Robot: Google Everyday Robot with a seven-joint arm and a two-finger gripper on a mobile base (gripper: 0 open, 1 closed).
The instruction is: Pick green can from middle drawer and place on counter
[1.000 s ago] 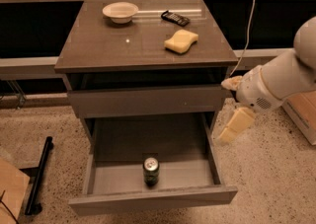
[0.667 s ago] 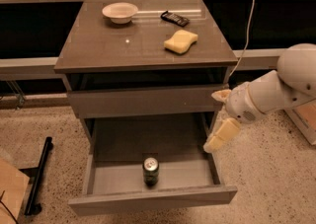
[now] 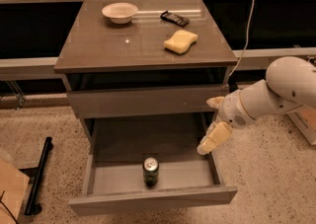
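The gripper (image 3: 214, 138) is hanging at the right-hand wall of the open middle drawer (image 3: 148, 199), just above its rim, on the end of a white arm (image 3: 276, 94) that is reaching in from the picture's right. Open or closed? It is open, and it is gripping nothing.

The green can (image 3: 150, 171) is standing upright on the drawer floor, lower in the picture than the gripper and off to its picture-left, near the drawer's front panel, silver top facing up. Can and gripper are apart, not touching.

Directly beside the gripper, to its picture-left and slightly above, the other drawer front (image 3: 143, 100) is sitting closed. Above the gripper, the counter (image 3: 113, 45) is carrying 3 things: a yellow sponge (image 3: 180, 41) nearest, up and a bit left of the gripper; a small black object (image 3: 174, 18) just behind the sponge; and a white bowl (image 3: 120, 12) farthest away, at the back left. A white cable (image 3: 245, 35) is running down behind the counter's right edge, above the gripper.

Far to the gripper's picture-left, across the cabinet, a black bar (image 3: 38, 176) is lying on the speckled floor (image 3: 266, 178).
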